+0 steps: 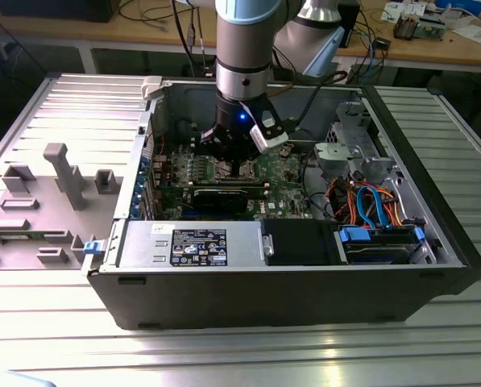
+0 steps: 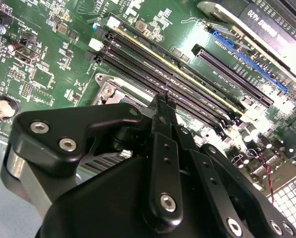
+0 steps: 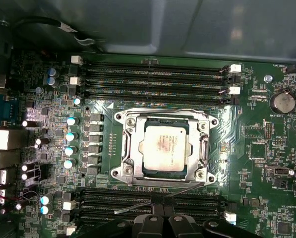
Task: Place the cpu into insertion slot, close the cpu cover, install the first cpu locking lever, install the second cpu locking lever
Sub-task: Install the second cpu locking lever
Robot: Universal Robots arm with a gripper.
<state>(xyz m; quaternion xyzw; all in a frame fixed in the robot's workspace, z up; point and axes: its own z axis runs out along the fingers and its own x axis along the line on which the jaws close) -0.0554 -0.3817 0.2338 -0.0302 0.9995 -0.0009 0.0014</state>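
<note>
In the first wrist view the cpu [image 3: 166,145], a silver-beige square chip, lies flat in the insertion slot [image 3: 207,173]. The silvery cpu cover [image 3: 132,148] lies down around it. A thin wire locking lever [image 3: 133,207] runs slanted along one side of the socket, over the memory slots, and reaches my fingertips. My black gripper [image 3: 162,210] sits at that side with its fingers together. The second wrist view has the gripper [image 2: 163,101] just off a socket corner [image 2: 108,91]. In the exterior view the gripper [image 1: 236,167] is low over the green board, hiding the socket.
Long black memory slots [image 3: 152,82] flank the socket on two sides. The open case holds a silver power supply box [image 1: 200,242], a drive cage [image 1: 349,145] and coloured cables [image 1: 369,201]. A grey fixture plate [image 1: 55,193] lies at the exterior view's left.
</note>
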